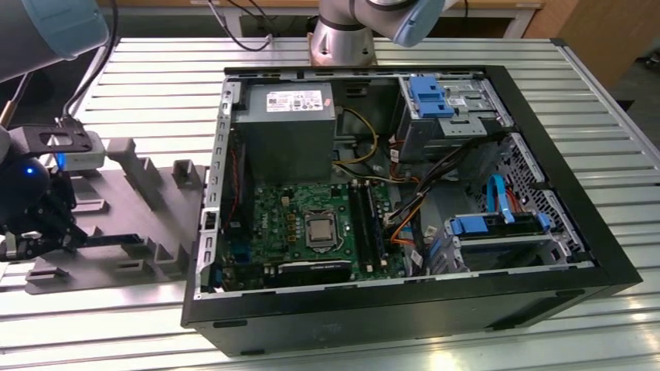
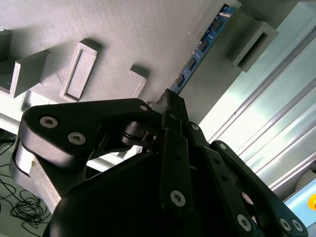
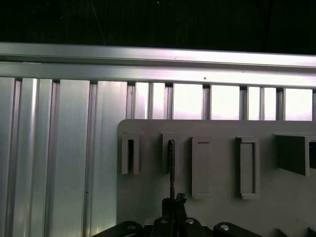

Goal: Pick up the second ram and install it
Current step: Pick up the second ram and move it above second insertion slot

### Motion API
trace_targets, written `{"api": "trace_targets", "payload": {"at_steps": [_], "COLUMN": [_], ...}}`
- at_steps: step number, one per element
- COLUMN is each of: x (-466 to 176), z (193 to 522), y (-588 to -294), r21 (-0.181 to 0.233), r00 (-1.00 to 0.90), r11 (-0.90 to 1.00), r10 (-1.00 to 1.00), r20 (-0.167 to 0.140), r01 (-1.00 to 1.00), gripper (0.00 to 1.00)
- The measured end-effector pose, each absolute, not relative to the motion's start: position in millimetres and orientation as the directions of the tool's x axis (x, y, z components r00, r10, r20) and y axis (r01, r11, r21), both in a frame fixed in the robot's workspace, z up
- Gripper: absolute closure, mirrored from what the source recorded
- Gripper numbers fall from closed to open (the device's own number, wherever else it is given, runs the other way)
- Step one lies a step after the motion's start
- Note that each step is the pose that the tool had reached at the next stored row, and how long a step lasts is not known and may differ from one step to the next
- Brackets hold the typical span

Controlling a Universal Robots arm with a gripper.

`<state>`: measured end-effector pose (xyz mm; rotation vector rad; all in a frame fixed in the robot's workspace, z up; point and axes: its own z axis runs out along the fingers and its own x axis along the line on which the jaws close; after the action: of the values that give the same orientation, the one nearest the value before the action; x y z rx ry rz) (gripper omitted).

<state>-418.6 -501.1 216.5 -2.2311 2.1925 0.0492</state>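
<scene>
The second ram point(image 2: 200, 47) is a thin bluish-green board standing on edge on the gray moulded fixture point(image 2: 128, 34). In the first wrist view the ram point(image 3: 171, 168) is a dark line running from a slotted post to the fingers. My gripper point(image 2: 169, 96) is shut on its near end. In the exterior view the gripper point(image 1: 62, 238) hangs low over the fixture point(image 1: 134, 201) at the exterior view's left, with the ram point(image 1: 108, 238) reaching toward the computer case. The black memory slots point(image 1: 363, 224) lie on the motherboard inside the case.
The open computer case point(image 1: 577, 232) takes up the middle and the exterior view's right of the ribbed metal table point(image 1: 154, 85). Inside are a power supply point(image 1: 289, 124), cables and blue drive brackets point(image 1: 484, 226). Upright posts point(image 1: 184, 174) rise from the fixture between the gripper and the case wall.
</scene>
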Motion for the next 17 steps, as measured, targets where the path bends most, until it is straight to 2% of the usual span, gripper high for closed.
{"api": "trace_targets", "payload": {"at_steps": [17], "x": [-419], "z": [229], "y": [-501], "r21": [0.013], "r00": [0.017], "r11": [-0.018], "r10": [-0.999], "r20": [-0.032], "r01": [-1.000], "gripper": [0.89]}}
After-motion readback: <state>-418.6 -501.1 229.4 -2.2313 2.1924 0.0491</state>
